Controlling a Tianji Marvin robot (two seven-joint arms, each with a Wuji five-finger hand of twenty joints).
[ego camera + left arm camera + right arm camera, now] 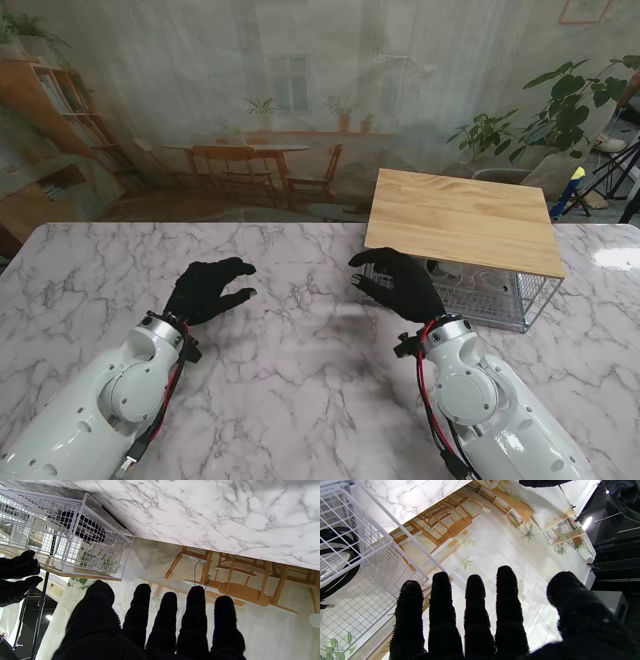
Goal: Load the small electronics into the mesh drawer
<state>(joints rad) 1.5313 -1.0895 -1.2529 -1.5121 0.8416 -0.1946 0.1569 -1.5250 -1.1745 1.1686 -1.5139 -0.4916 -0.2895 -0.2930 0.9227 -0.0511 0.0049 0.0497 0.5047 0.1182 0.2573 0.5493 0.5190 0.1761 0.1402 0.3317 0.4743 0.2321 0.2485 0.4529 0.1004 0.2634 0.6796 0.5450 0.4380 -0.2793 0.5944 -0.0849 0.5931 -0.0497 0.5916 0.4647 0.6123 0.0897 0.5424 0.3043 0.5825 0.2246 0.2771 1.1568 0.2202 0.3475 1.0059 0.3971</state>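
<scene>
Leftmost, the left hand (207,290), in a fuzzy black knit glove, hovers over the table (300,380) w/ fingers spread and curled, holding nothing. Right of it the right hand (400,285), same glove, fingers apart and empty, sits just beside the drawer (490,295) front. Drawer is white wire mesh, boxy, under a pale wood top (462,220), on the table's far right. Inside, the right wrist view shows a coiled black cable (337,562); the left wrist view shows a dark lump thru the mesh, can't tell what. Table is glossy white marble w/ grey veins. Behind it hangs a printed backdrop (270,110) of a room w/ wooden chairs and shelves; printed leafy plants (560,115) at far right.
</scene>
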